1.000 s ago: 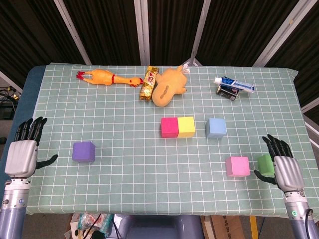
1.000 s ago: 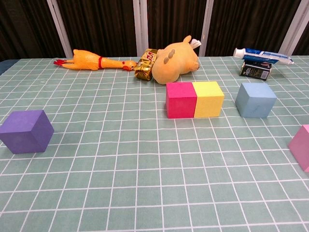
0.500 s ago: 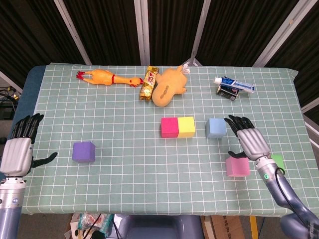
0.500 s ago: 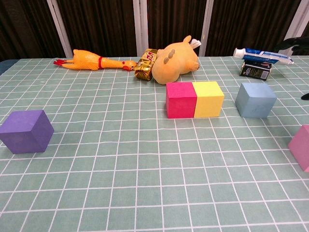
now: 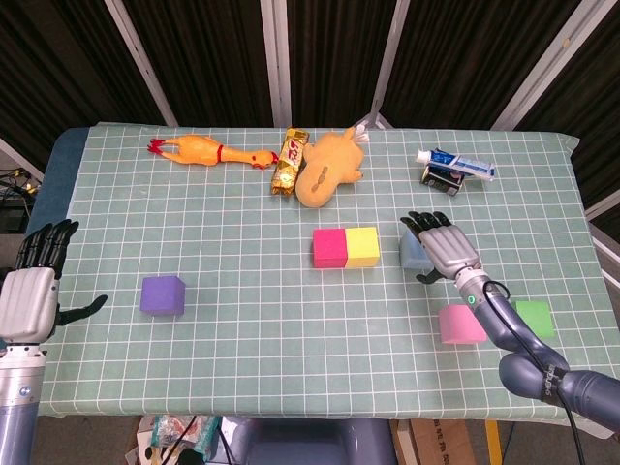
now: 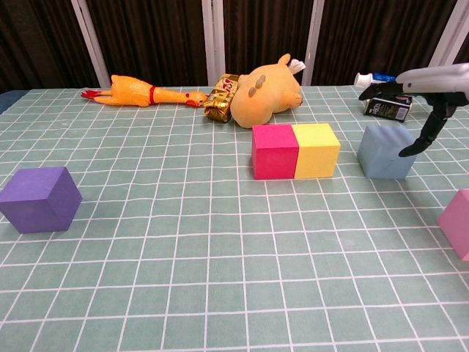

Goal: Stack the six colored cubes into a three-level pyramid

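6 cubes (image 5: 345, 247), 2 toys (image 5: 327, 170), 1 toothpaste (image 5: 457, 164), 1 candy bar (image 5: 290, 161), 1 box (image 5: 443, 177).

Mid-table, a cube pair (image 5: 346, 247), touching side by side. At 3 o'clock, near, a third cube (image 5: 411, 254) under the right hand (image 5: 446, 247). At 4 o'clock, an inner cube (image 5: 461, 325), then an outer cube (image 5: 534, 318). At 8 o'clock, well apart, a lone cube (image 5: 162, 295). At 12 o'clock, a plush toy (image 5: 329, 167); beside it at 9, a snack bar (image 5: 290, 161), then a toy chicken (image 5: 208, 152). At 2 o'clock, a tube (image 5: 457, 163) on a small box (image 5: 443, 177).

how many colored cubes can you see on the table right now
6: purple cube at left, red cube and yellow cube touching at centre, blue cube under the right hand, pink cube and green cube front right.
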Available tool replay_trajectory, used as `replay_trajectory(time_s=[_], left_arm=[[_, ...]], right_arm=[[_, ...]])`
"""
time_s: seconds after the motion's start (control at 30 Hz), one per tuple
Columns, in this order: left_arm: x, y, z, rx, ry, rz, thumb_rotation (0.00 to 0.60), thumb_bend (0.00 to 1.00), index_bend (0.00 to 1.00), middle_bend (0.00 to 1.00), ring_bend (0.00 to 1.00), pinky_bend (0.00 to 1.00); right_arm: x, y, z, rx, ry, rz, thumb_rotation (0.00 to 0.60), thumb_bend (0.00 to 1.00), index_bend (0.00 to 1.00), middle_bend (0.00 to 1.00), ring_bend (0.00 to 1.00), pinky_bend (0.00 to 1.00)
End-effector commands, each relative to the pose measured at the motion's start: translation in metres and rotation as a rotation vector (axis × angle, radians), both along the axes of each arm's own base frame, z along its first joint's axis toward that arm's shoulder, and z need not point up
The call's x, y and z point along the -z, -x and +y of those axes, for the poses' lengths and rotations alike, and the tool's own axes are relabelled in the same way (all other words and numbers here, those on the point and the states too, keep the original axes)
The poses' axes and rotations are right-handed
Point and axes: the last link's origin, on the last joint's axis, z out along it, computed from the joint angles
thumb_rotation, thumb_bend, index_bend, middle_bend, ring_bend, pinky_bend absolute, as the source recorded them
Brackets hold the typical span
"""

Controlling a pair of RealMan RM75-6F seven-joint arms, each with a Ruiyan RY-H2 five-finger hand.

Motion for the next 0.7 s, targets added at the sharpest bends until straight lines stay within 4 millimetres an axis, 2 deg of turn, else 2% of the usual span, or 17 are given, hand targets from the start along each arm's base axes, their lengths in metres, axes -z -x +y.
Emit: replay_trajectory(time_s=[0.03,0.4,0.63,0.7], left_arm=[[0.0,0.0,0.001,-0.004,-0.003,-0.003,0.6,0.1,0.0,0.04,0.0,0.03],[0.001,0.001,0.002,-0.015,-0.001,-0.004,0.6,0.1,0.0,0.04,0.0,0.03],[0.003,0.0,0.002,-0.017,0.003,0.0,0.6,0.1,0.0,0.04,0.0,0.03],[0.003,0.0,0.002,-0.017,0.003,0.0,0.6,0.1,0.0,0.04,0.0,0.03]], right_arm=[[0.01,0.001,-0.003,-0.003,-0.019,0.035,0.6,0.21,0.0,0.0,0.0,0.0],[0.015,0.014,-0.019,0.044,0.019,0.071,0.6,0.21,0.0,0.02,0.0,0.0],[0.021,0.021,-0.023,0.054,0.021,0.088,0.6,0.21,0.0,0.2,0.05,0.0],[0.022,0.024,-0.024,0.056,0.021,0.092,0.6,0.21,0.0,0.23,0.06,0.0]])
